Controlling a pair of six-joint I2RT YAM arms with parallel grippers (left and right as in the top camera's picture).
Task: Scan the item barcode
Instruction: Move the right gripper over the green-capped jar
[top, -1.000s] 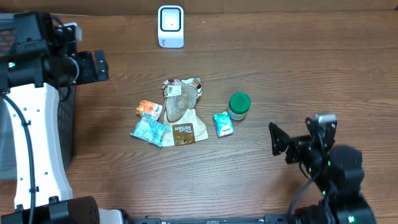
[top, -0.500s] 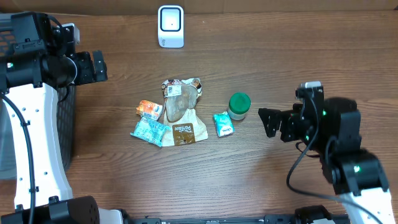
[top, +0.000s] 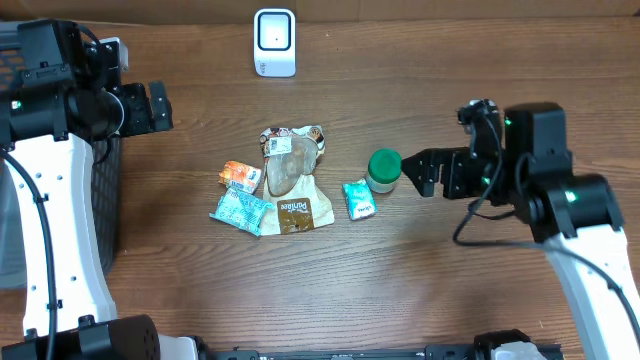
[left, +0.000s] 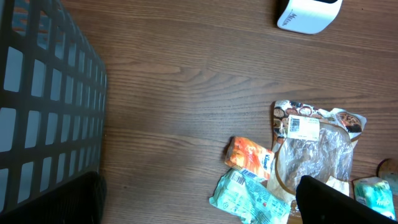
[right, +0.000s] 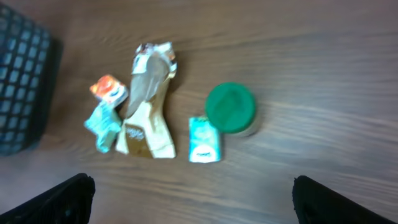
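Observation:
A loose group of items lies mid-table: a green-lidded jar, a small teal packet, a brown and clear bag, an orange packet and a larger teal packet. The white scanner stands at the far edge. My right gripper hovers open just right of the jar, holding nothing; its wrist view shows the jar and small teal packet ahead of the gripper. Far left, my left gripper is open and empty, well away from the items.
A black mesh basket stands along the left edge under the left arm, also showing in the left wrist view as the basket. Bare wood surrounds the items. The scanner shows at the top right of the left wrist view.
My right arm has swung up and left from the near right corner to just beside the green-lidded jar. The left arm and the items have not moved.

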